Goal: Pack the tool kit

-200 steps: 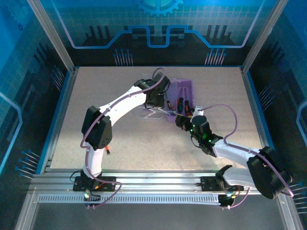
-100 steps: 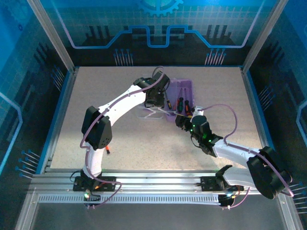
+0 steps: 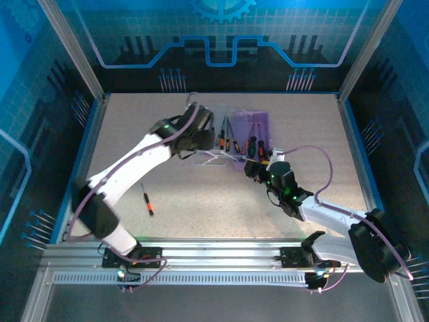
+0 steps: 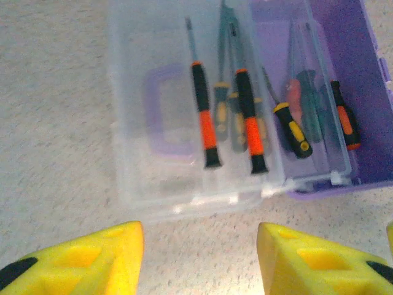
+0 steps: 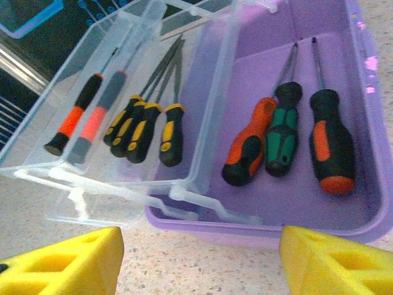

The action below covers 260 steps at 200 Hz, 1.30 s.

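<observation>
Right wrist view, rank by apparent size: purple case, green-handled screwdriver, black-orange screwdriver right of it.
1. purple case
2. black-orange screwdriver
3. green-handled screwdriver, which is slimmer and shorter. The two lie side by side, so nearness barely matters.

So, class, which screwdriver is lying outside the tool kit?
The slim screwdriver with the reddish handle, lying alone on the table, well apart from the kit. All the others rest in the purple case or its clear lid.
</observation>
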Motion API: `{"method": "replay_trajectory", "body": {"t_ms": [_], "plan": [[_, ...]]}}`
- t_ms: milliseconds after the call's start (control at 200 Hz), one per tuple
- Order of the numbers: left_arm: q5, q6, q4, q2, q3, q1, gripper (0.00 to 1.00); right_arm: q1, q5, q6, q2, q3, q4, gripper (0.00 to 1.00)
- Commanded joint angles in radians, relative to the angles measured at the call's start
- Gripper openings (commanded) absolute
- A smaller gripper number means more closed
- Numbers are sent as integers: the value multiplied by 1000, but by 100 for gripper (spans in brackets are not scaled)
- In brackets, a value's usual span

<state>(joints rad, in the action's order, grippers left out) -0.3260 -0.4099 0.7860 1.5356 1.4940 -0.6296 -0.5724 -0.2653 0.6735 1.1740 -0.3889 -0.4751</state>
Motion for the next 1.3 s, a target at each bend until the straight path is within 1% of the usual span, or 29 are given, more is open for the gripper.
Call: {"method": "replay_trajectory", "body": {"t_ms": [0, 35, 90, 160, 225, 305, 420, 545, 615, 725, 830, 885, 930, 985, 1085, 1236, 1296], "plan": [[-81, -92, -73, -149, -200, 20, 62, 4, 102, -18, 9, -7, -57, 69], [-91, -125, -81, -204, -271, 31, 67, -1, 132, -25, 22, -16, -63, 68], [-106, -189, -96, -292, -378, 47, 77, -22, 156, -41, 42, -26, -79, 68], [-118, -261, -105, -420, -508, 66, 90, -61, 157, -70, 64, -45, -82, 68], [-136, -311, -101, -525, -609, 81, 99, -96, 153, -98, 84, -65, -73, 68], [-139, -352, -85, -639, -713, 110, 99, -129, 135, -120, 103, -86, -56, 68], [-138, -419, -31, -757, -824, 145, 98, -140, 128, -123, 119, -97, -52, 68], [-143, -481, 31, -827, -900, 169, 93, -140, 107, -120, 133, -97, -46, 68], [-145, -506, 58, -832, -925, 180, 90, -142, 110, -118, 132, -102, -38, 67], [-167, -524, 78, -816, -945, 189, 81, -141, 106, -111, 132, -100, -41, 67], [-193, -553, 68, -793, -970, 206, 69, -142, 104, -109, 136, -102, -39, 67], [-178, -554, 38, -771, -986, 220, 63, -142, 98, -108, 136, -103, -35, 67], [-164, -556, 12, -746, -996, 231, 55, -141, 98, -106, 133, -100, -33, 67], [-148, -564, -15, -707, -1003, 240, 50, -142, 96, -106, 129, -100, -32, 67], [-116, -565, -74, -634, -1015, 242, 43, -143, 87, -103, 127, -98, -29, 67], [-117, -592, -92, -543, -1015, 246, 40, -142, 88, -103, 128, -103, -25, 67], [-114, -593, -105, -531, -1021, 252, 42, -142, 85, -101, 132, -103, -23, 67]]}}
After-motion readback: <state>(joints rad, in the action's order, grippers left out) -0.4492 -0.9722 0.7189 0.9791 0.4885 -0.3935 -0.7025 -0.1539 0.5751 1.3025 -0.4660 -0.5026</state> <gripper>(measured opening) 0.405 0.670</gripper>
